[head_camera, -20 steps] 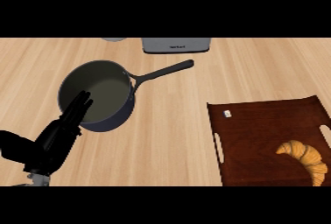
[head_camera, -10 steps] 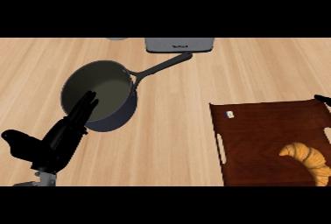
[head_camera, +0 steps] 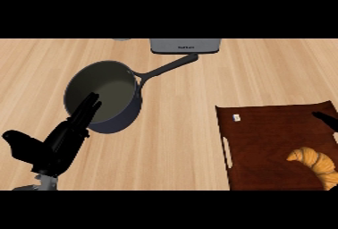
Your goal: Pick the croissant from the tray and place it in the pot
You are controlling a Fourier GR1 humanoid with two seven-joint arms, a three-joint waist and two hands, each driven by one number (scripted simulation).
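Head view: croissant [head_camera: 315, 163] at tray's [head_camera: 264, 134] right edge, left hand [head_camera: 56, 143] fingers straight (holding nothing), beside pot [head_camera: 105, 96].

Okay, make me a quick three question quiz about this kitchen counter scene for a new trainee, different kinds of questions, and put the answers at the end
1. True or false: the croissant already lies inside the pot.
2. Multiple choice: what does the croissant rest on? A) the bare wooden counter B) the brown tray C) the grey appliance
3. Short answer: which hand shows at the lower left, fingers straight and pointing up toward the pot?

Key
1. False. It lies on the tray, at the view's right, apart from the pot.
2. B.
3. The left hand. Only a dark tip of the right hand shows at the right edge.
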